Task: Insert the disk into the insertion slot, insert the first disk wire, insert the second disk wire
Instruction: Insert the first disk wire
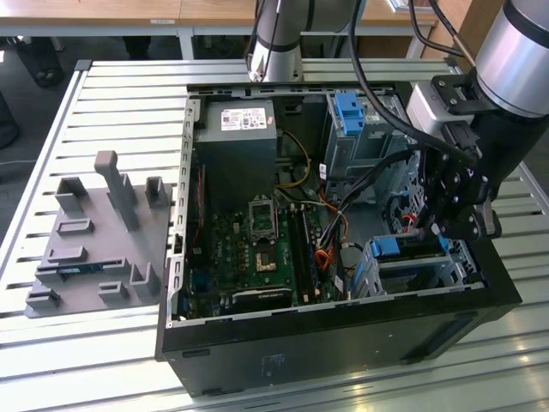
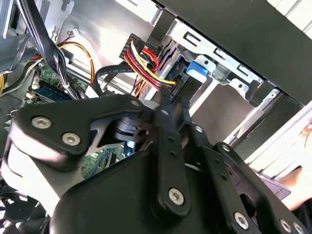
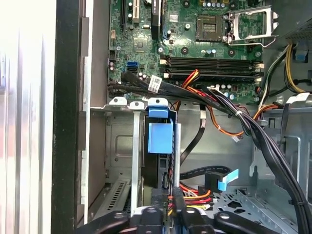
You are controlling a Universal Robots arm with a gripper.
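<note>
Disk wire [image 2: 148,70], likely limp but stiff at its end, is about to be gripped there by the closing jaws beside the disk [image 3: 160,138]

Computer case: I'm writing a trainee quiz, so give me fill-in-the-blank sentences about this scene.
The disk in the drive cage has a ____ carrier.
The grey fixture tray lies to the exterior view's ____ of the computer case.
The gripper hangs over the case's exterior-view ____ end.
Missing: blue; left; right.
</note>
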